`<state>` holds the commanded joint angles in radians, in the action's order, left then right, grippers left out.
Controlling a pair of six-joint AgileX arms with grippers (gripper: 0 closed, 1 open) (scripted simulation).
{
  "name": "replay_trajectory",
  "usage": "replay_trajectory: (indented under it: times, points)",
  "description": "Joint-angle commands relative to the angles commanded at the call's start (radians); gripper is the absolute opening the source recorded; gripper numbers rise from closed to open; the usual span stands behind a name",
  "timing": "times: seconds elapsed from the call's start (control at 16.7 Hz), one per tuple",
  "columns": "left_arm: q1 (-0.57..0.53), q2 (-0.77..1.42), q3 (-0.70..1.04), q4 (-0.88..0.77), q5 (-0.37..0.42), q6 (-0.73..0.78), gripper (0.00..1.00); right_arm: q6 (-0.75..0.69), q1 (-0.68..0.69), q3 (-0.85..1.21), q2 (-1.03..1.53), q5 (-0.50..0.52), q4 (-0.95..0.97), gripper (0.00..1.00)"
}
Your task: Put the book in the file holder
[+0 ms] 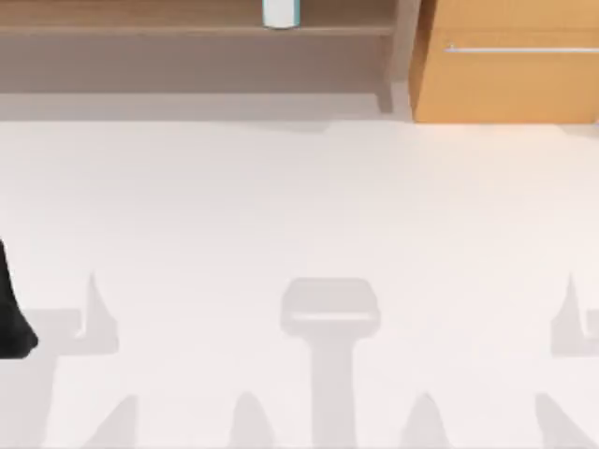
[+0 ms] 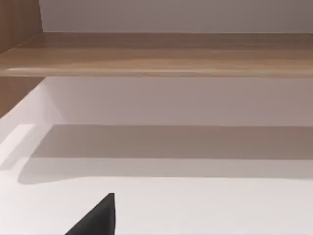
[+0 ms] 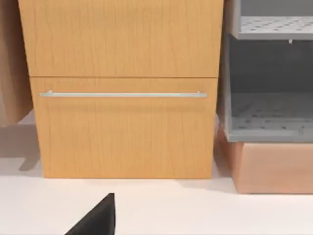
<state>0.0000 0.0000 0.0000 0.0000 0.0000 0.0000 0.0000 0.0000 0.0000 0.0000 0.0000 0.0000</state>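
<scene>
On the wooden shelf point(image 1: 187, 23) at the table's far edge stands the small white, teal-banded book point(image 1: 281, 12), untouched; grey mesh file holder point(image 3: 269, 112) waits. Both grippers: can't tell their state.

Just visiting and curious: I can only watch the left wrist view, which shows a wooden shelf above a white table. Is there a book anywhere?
Observer: Yes. In the top view the book, white with a teal band, stands on that shelf at the far side of the table.
Operator: And the file holder?
Observer: The right wrist view shows a grey file holder beside a wooden cabinet.
Operator: What's the cabinet like?
Observer: Its front carries one long metal handle.
</scene>
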Motion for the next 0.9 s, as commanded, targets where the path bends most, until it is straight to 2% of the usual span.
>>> replay_trajectory:
  times: [0.18, 0.36, 0.6, 0.9]
  points:
    - [0.000, 0.000, 0.000, 0.000, 0.000, 0.000, 1.00, 0.000, 0.007, 0.008, 0.010, 0.007, 0.002, 1.00]
    - [0.000, 0.000, 0.000, 0.000, 0.000, 0.000, 1.00, 0.001, 0.067, 0.082, 0.101, 0.075, 0.025, 1.00]
    - [0.000, 0.000, 0.000, 0.000, 0.000, 0.000, 1.00, 0.003, 0.214, 0.293, 0.367, 0.238, 0.087, 1.00]
    - [0.000, 0.000, 0.000, 0.000, 0.000, 0.000, 1.00, 0.000, 0.434, 0.682, 0.913, 0.473, 0.204, 1.00]
